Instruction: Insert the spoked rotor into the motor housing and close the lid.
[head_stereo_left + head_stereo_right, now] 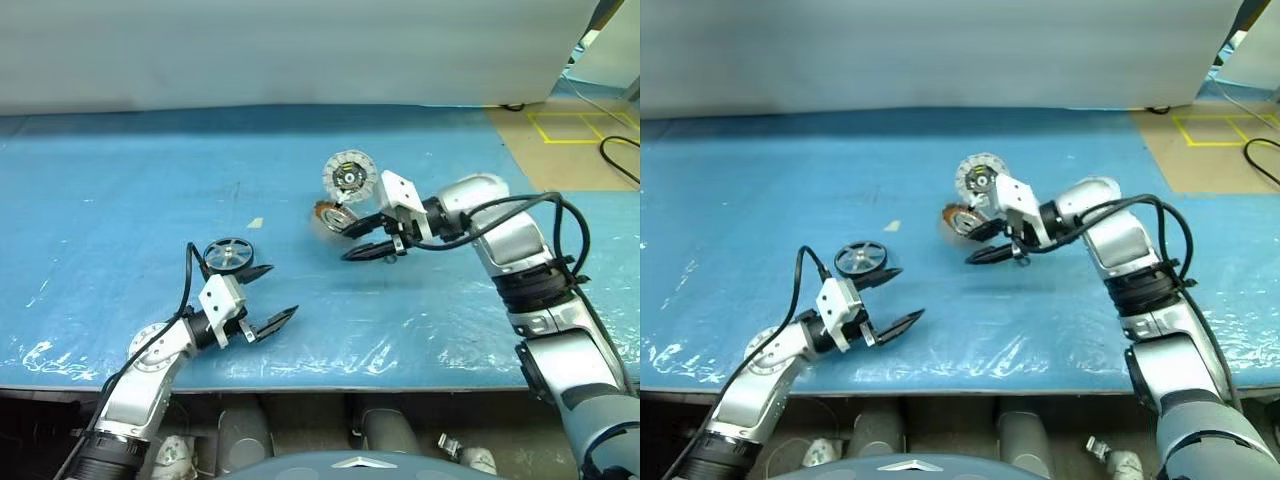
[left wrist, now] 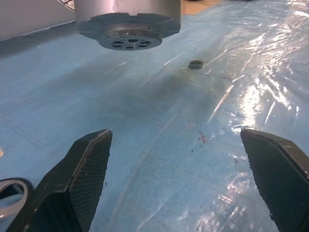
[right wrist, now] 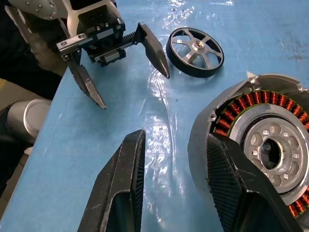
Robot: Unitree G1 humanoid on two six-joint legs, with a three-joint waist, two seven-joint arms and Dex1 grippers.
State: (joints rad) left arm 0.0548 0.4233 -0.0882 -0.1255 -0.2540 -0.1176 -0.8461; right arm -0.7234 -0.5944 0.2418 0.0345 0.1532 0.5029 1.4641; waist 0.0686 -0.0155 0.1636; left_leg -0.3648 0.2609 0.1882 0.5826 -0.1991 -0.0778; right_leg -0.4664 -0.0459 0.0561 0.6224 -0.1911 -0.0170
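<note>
Two silver-grey metal arms with rounded joint shells and black ribbed rings. Black cables looping along each forearm. White square blocks at the wrists, then black tapered fingers (image 1: 268, 324) with fine cross-hatched inner pads (image 2: 91, 169).

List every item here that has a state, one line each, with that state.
Small silvery spoked metal rotor: flat on the blue mat, not inserted, ungripped.
Round grey copper-wound motor housing: open, no rotor inside.
Round grey lid with pale radial segments: swung up, open.
Left tool: open, holding nothing, beside the rotor.
Right tool: open, by the housing, gripping nothing.
</note>
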